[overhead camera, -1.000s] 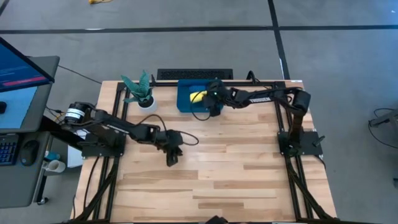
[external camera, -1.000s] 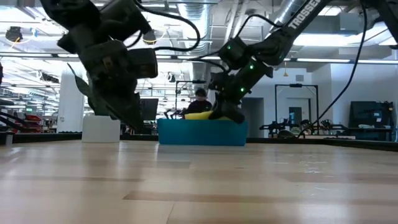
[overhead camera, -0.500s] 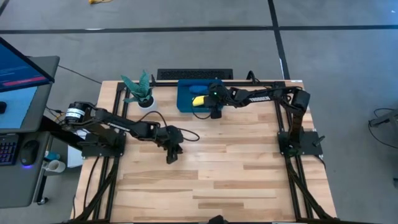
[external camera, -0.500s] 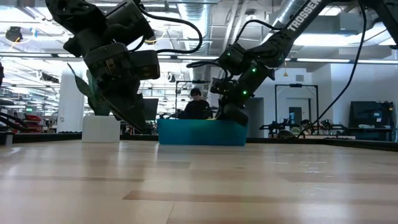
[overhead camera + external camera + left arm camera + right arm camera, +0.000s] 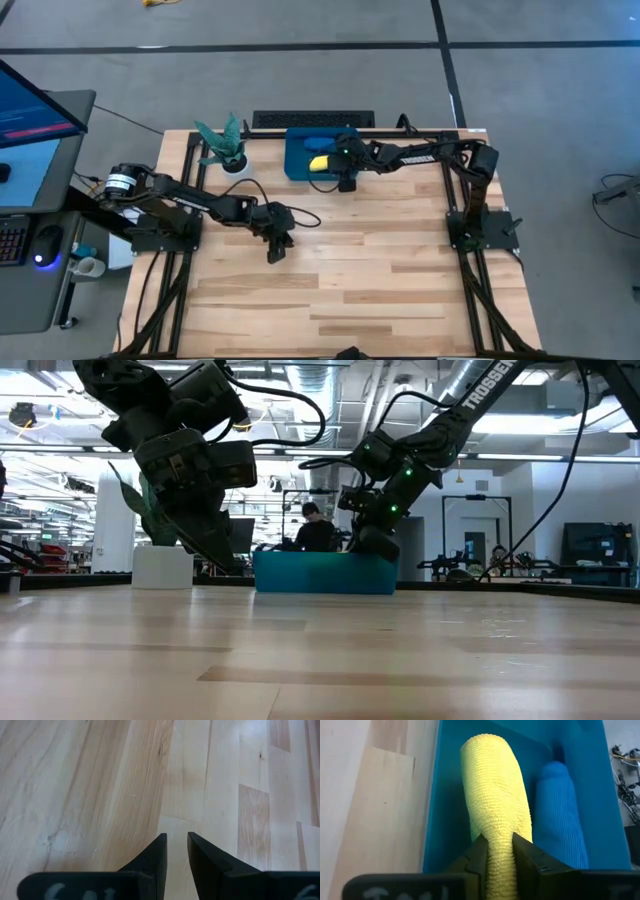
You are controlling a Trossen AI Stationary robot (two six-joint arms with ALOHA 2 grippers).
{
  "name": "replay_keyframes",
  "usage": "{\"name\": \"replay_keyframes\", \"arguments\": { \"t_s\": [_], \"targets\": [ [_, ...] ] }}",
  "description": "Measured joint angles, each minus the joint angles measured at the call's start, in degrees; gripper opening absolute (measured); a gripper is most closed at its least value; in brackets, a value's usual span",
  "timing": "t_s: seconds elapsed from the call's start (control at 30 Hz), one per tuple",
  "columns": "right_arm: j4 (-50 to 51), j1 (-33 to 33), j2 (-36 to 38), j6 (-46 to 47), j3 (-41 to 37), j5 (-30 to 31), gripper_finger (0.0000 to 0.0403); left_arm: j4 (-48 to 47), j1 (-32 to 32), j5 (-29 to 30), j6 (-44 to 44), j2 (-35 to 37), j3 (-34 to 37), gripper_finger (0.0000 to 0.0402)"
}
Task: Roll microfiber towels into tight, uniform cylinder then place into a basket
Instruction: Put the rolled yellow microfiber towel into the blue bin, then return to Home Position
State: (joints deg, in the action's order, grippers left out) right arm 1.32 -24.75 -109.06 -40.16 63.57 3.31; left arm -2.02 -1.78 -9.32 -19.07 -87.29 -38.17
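**A:** Compared with a second back: yellow towel no longer poking up over the rim, now lying rolled inside the teal basket, right alongside the rolled blue towel. Right end effector dropped to the basket's near wall since then.

**B:** Clamped or let go?

**A:** Looks clamped, going by the wrist view: dark fingers pinching the near end of the yellow roll, fabric bulging between them. Roughly the same as half a second ago.

**B:** And the left side?

**A:** Left end effector hovering over bare tabletop, well apart from the basket. Fingers nearly together, just a narrow slit, nothing held. Barely shifted. White plant pot just beside the basket. Person visible far behind in the low view.
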Motion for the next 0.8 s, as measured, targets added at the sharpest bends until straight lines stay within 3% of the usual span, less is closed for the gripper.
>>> {"name": "replay_keyframes", "arguments": {
  "t_s": [0.43, 0.8],
  "targets": [
    [-0.7, 1.1, 0.1, -0.7, 0.1, 1.9, 0.0211, -0.1, 0.0, 0.6, 0.0, 0.0, 0.0, 0.0067],
    [2.8, 2.6, 4.8, -2.3, 0.0, 10.1, 0.0223, 0.3, 0.0, 0.8, 4.4, 1.2, -0.5, 0.0067]
  ]
}}
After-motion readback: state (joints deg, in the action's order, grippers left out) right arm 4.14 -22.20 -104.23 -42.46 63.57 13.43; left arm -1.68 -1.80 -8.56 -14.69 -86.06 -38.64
